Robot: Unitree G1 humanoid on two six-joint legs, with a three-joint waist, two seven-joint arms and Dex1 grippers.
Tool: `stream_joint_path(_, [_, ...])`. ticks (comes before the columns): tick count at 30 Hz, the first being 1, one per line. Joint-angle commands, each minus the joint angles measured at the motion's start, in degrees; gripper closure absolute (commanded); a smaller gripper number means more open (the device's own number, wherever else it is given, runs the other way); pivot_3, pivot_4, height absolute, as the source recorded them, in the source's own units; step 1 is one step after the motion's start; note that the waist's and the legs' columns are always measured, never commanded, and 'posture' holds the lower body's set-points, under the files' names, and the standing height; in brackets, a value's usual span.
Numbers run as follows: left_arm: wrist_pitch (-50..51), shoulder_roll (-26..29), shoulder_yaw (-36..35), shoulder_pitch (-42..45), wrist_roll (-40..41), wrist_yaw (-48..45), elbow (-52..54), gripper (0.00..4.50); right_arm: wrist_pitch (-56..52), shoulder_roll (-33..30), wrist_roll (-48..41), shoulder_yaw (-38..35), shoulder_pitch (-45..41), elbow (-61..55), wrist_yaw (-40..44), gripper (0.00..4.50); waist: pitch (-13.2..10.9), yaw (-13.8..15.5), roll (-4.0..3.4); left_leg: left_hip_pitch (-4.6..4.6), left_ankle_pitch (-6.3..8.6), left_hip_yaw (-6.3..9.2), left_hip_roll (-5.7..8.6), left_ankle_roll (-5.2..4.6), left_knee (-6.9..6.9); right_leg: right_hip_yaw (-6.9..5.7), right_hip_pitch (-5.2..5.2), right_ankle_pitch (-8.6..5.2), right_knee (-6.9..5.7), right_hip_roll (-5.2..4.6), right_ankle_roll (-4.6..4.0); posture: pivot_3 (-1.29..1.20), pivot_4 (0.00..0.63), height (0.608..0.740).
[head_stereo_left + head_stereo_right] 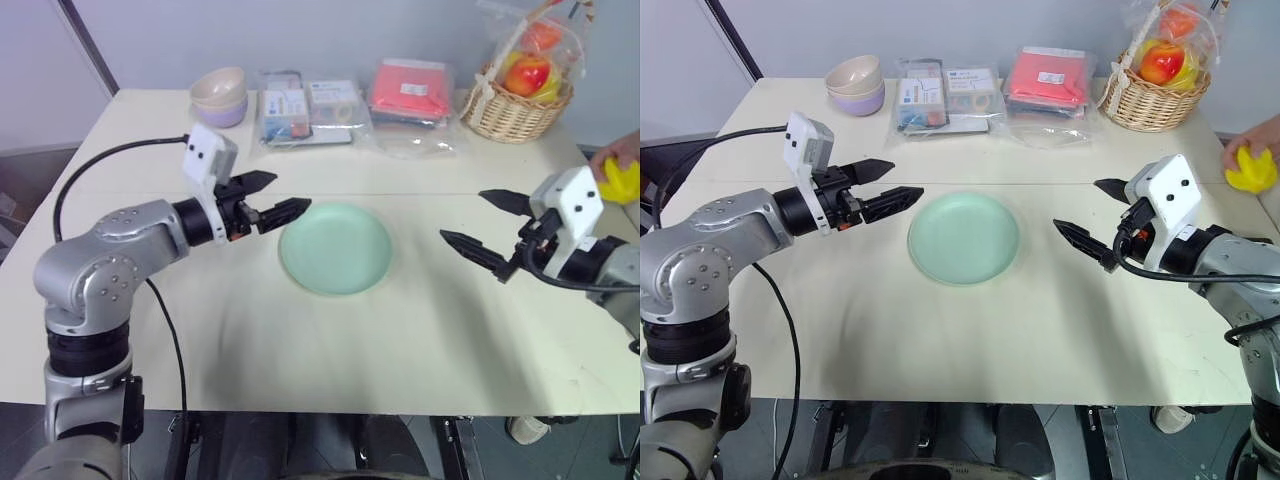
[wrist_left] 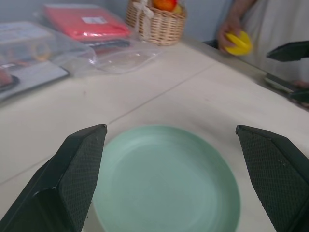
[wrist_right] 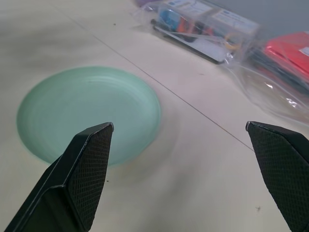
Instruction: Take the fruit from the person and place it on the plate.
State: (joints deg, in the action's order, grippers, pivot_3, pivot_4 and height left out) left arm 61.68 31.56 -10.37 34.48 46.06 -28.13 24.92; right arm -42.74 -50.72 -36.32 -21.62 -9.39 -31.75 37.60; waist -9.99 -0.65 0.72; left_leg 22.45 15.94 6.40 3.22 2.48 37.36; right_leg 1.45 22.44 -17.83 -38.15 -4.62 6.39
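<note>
The fruit [image 1: 1252, 171] sits at the far right edge of the right eye frame, a bright yellow lobed thing cupped under the person's hand [image 1: 1248, 143], which comes in from the right border just above it. It is beyond the right gripper [image 1: 1092, 214] and to that gripper's right, behind its white wrist housing and not between its fingers; the two black fingers point the other way, toward the centre of the frame, spread wide apart with nothing between them. In the right wrist view those fingers frame bare table [image 3: 203, 159] with the plate [image 3: 87, 113] ahead of them toward the left of that picture. The plate, pale mint green and with nothing on it, lies at the centre of the head views. The left gripper [image 1: 890, 185] hovers at centre left, its fingertips just beside the plate's left rim, also parted and holding nothing. The left wrist view shows the plate between its two fingers, and the fruit under the hand small in the upper right of that frame, well apart from those fingers. Along the top of the head frames stand stacked bowls [image 1: 856, 84] at upper left, clear packets [image 1: 945, 95] in the middle and a wicker basket [image 1: 1152, 95] of wrapped fruit at upper right.
</note>
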Motion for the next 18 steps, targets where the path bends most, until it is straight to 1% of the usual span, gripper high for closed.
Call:
stream_joint_path(1, [-0.42, 0.55, -2.33, -0.03, 1.94, 0.92, 2.5, 0.03, 0.9, -0.31, -0.5, -0.14, -1.77, 0.07, 0.57, 0.0, 0.0, 0.0, 0.0, 0.0, 0.0, 0.0, 0.0, 0.0, 0.0, 0.0, 0.0, 0.0, 0.0, 0.0, 0.0, 0.0, 0.15, 0.74])
stream_joint_path(7, [0.4, 0.63, -4.19, -0.57, 5.03, 2.93, 3.8, 0.03, 1.1, -0.4, -0.08, 1.35, -3.53, 1.41, 1.42, 0.0, 0.0, -0.01, 0.0, 0.0, 0.0, 0.0, 0.0, 0.0, 0.0, 0.0, 0.0, 0.0, 0.0, 0.0, 0.0, 0.0, 0.15, 0.74])
stream_joint_path(18, [-0.38, 1.76, -4.25, -2.49, 7.12, 5.2, 5.3, 0.03, 1.33, -0.38, 0.37, 3.02, -5.18, 2.51, 2.55, 0.0, 0.0, 0.01, 0.0, 0.0, -0.01, 0.0, 0.0, 0.01, -0.02, 0.0, 0.01, 0.0, 0.01, -0.01, 0.0, 0.0, 0.15, 0.74])
